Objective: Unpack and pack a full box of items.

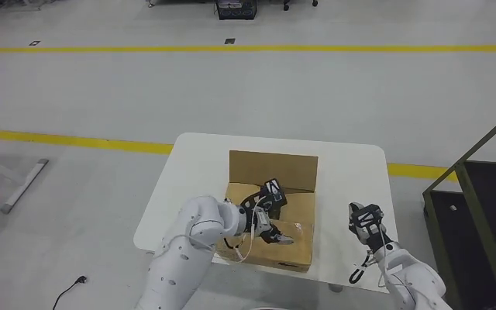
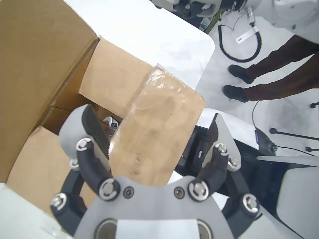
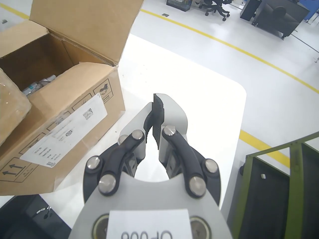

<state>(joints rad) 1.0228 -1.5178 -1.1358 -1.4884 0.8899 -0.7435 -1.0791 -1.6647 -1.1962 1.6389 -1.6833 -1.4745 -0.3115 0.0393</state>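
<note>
I am seeing the left gripper [image 2: 152, 114] spread wide, straddling the taped near flap [image 2: 162, 93] of the cardboard box [image 1: 273, 170]; contact unclear. The right gripper [image 3: 155, 105] is hanging clenched on nothing over the table [image 3: 199, 95]. The box is standing open mid-table, with wrapped items [image 3: 37, 85] lying inside.

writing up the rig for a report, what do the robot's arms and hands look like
The left arm and right arm wear rounded white shells. The left hand and right hand match: a grey metal base plate, black link bars with silver bolts, pale grey fingers lined with black ribbed pads, and a white label on the plate. A black ribbed cable loops by the right wrist.
</note>
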